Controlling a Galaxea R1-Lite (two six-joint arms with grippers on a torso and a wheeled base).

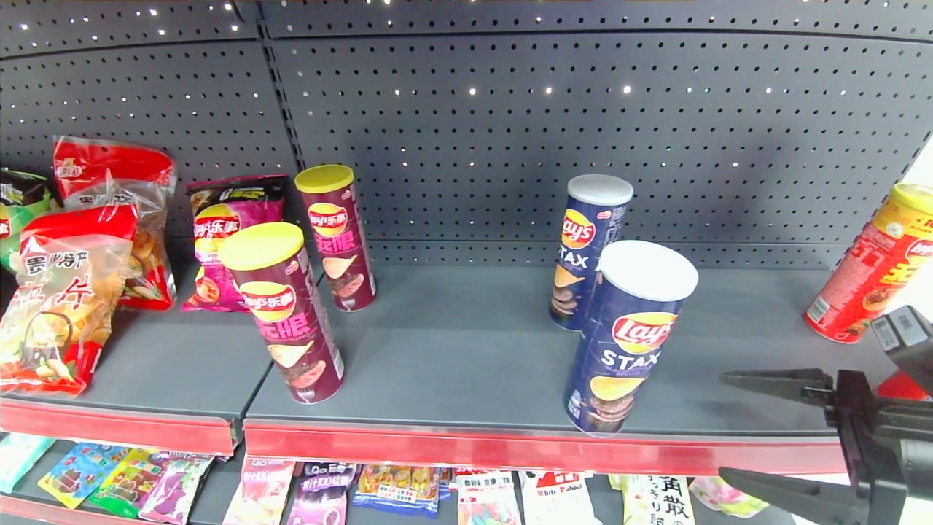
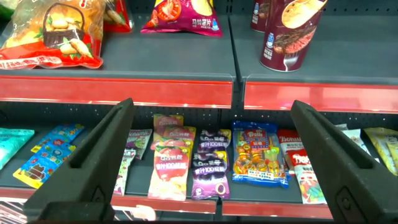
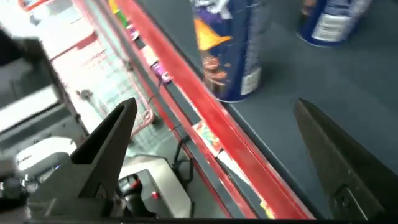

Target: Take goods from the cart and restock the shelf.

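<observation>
On the grey shelf (image 1: 452, 350) two blue white-lidded chip cans stand upright, one at the front edge (image 1: 627, 335) and one behind it (image 1: 589, 248). My right gripper (image 1: 721, 426) hangs open and holds nothing, just right of the front blue can and level with the shelf's red edge strip. The right wrist view has the same can (image 3: 230, 50) beyond the spread fingers of that gripper (image 3: 216, 102). My left gripper (image 2: 212, 104) is open too and holds nothing. It is held low in front of the lower tier of candy packs (image 2: 211, 165).
Two maroon yellow-lidded cans (image 1: 284, 321) (image 1: 337, 237) stand left of the middle. Snack bags (image 1: 65, 292) fill the shelf's left end, and a red can (image 1: 871, 266) stands at the far right. A red wire cart (image 3: 106, 74) sits below the shelf edge. Bare shelf lies between the can pairs.
</observation>
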